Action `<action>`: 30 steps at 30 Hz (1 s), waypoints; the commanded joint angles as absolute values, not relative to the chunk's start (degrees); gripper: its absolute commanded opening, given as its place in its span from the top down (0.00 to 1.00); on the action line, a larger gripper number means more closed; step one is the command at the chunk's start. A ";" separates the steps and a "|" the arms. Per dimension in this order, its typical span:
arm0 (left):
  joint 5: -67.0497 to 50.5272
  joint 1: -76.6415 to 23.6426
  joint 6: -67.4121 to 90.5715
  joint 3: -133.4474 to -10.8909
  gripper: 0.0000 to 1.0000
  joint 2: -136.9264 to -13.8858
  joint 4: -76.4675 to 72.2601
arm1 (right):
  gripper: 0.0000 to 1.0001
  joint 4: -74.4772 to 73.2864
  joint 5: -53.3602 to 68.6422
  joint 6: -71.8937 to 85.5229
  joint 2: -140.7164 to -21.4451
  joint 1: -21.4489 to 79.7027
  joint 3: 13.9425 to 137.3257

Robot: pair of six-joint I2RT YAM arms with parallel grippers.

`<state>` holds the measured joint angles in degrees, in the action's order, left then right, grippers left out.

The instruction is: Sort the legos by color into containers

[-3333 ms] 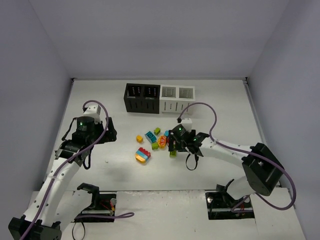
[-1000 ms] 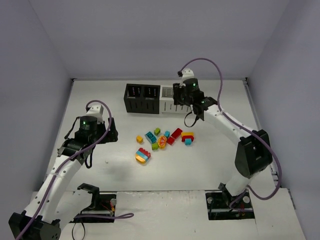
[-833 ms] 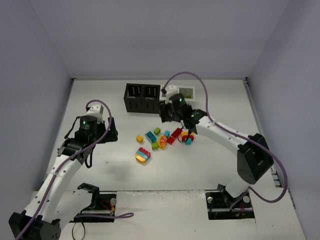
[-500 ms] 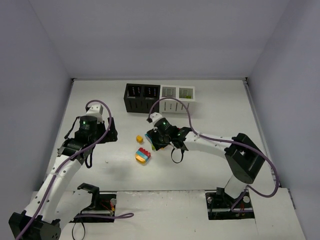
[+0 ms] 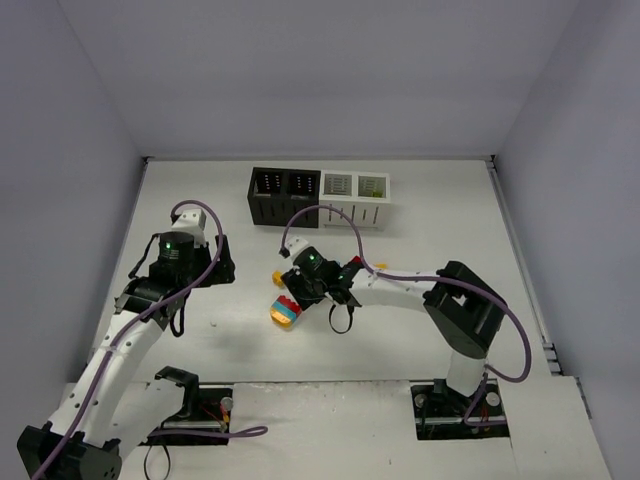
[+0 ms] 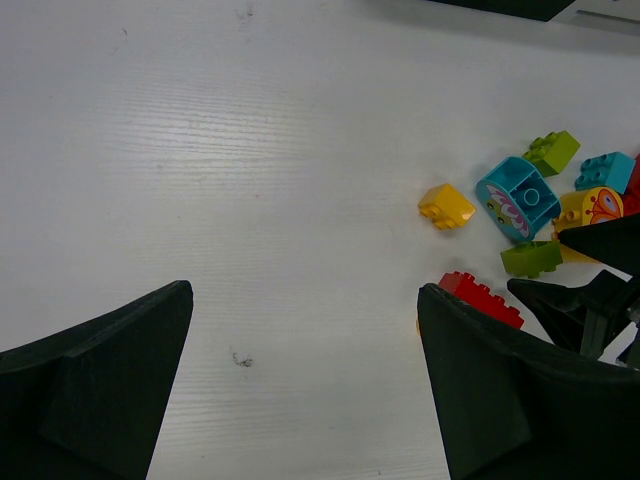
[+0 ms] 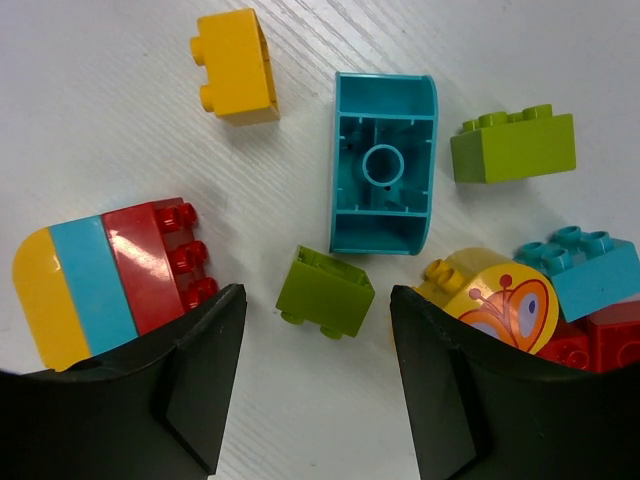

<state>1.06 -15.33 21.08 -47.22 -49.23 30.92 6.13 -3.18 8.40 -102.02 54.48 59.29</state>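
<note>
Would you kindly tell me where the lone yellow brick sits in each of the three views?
Top external: yellow brick, centre, just above the red-teal-yellow clump.
Left wrist: right of middle, above the clump's red end.
Right wrist: top left, clump at lower left.
Shared landmark: that clump.

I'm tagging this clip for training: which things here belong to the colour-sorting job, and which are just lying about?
Job: small plastic studded bricks in yellow, teal, lime, red; row of two black and two white slotted bins; right gripper, open over the bricks.
Lying about: purple cables; black base plates; white table.
</note>
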 commanded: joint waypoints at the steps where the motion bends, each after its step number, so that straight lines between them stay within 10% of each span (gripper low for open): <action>1: 1.41 -15.73 20.30 -48.16 0.13 -48.52 27.95 | 0.44 6.60 -6.94 7.65 -102.13 54.76 61.35; 8: 1.49 -15.82 20.30 -48.16 0.13 -48.52 27.95 | 0.55 6.33 -7.91 9.49 -101.95 54.84 59.68; 15: 1.58 -15.73 20.39 -48.16 0.13 -48.87 27.95 | 1.00 6.86 -7.65 8.79 -100.03 54.84 60.47; 30: 1.67 -15.82 20.39 -48.16 0.13 -48.87 27.95 | 1.00 5.89 -12.74 7.47 -90.25 32.62 75.49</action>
